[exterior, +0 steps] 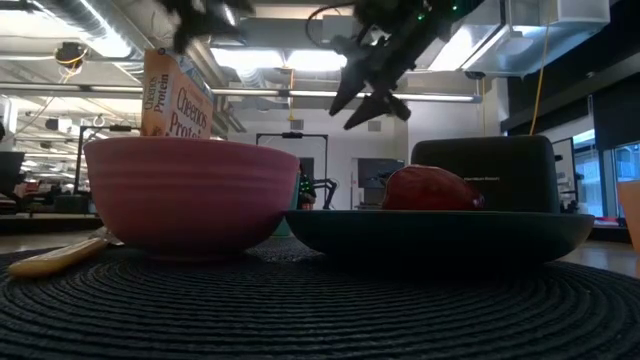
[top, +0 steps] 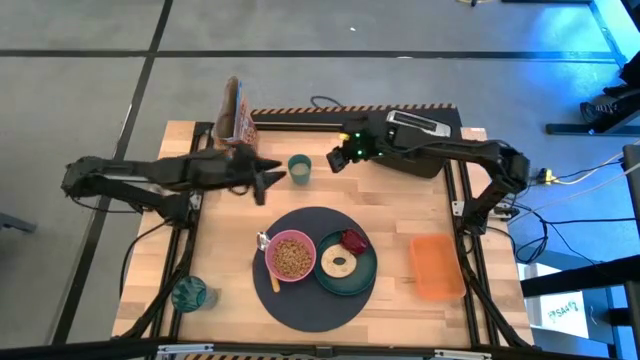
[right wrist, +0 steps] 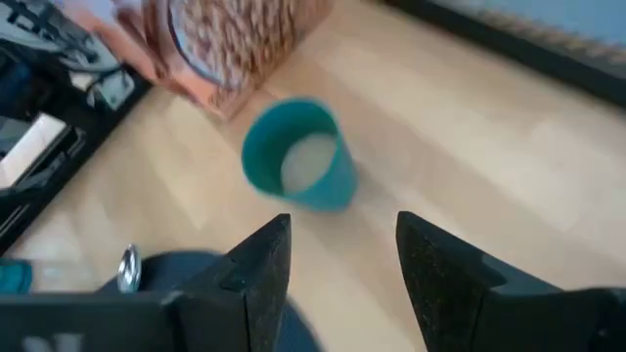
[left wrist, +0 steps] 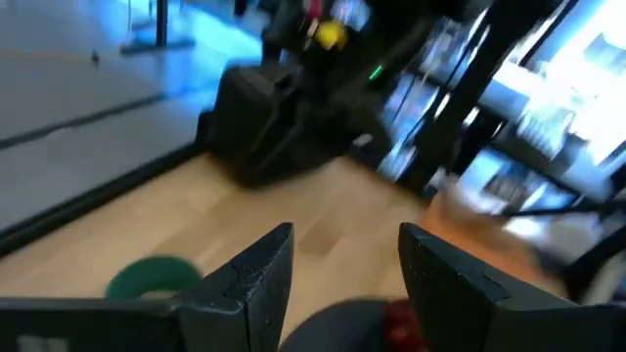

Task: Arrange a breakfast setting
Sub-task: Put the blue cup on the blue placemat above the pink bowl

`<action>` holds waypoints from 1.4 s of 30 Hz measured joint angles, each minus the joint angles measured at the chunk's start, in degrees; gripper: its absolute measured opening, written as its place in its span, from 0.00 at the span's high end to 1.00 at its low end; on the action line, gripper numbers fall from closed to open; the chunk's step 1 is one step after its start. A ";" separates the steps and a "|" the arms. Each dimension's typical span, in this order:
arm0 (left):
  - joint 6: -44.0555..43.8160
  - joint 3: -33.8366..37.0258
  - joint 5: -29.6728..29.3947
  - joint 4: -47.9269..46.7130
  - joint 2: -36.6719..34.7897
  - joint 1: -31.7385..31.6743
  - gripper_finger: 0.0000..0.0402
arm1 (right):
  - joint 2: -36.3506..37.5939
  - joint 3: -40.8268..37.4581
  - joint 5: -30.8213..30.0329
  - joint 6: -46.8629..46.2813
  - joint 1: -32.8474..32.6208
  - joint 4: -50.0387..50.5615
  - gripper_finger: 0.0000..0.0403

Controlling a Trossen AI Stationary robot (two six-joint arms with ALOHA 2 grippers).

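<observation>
The round dark-grey mat (top: 312,300) lies near the table's front. On it stand the pink bowl (top: 291,256), filled with cereal, and the dark-green plate (top: 362,275). The plate bears the pale bagel (top: 337,263) and the dark-red fruit (top: 354,241). The spoon (top: 266,242) lies left of the bowl. The small green cup (top: 299,169) stands upright on the bare wood behind the mat. My left gripper (top: 270,179) hangs open just left of the cup, above the table. My right gripper (top: 335,160) hangs open just right of it, slanting down toward the cup (right wrist: 298,156). Both are empty.
A cereal box (top: 238,115) stands at the far edge behind the left gripper. The black toaster (top: 412,135) sits at the far right under the right arm. An orange tray (top: 436,265) lies right of the mat, and a teal glass (top: 189,294) stands at the near left.
</observation>
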State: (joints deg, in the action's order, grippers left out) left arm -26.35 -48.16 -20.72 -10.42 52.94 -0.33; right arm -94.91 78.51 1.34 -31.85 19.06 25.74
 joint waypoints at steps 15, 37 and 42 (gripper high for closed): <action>17.70 -12.69 21.04 -5.99 27.65 -21.30 0.55 | 13.45 0.09 -4.61 -8.79 -4.47 10.25 0.56; 30.06 -28.52 15.81 -27.00 50.83 -29.29 0.71 | 22.44 0.09 -20.30 -17.42 -12.88 28.24 0.56; 30.10 -28.52 17.77 -28.61 50.83 -29.28 0.90 | 22.44 0.09 -20.41 -17.19 -12.67 28.24 0.56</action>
State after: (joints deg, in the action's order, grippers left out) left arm 3.75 -76.69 -2.95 -39.03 103.77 -29.62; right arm -72.47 78.61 -19.07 -49.04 6.39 53.98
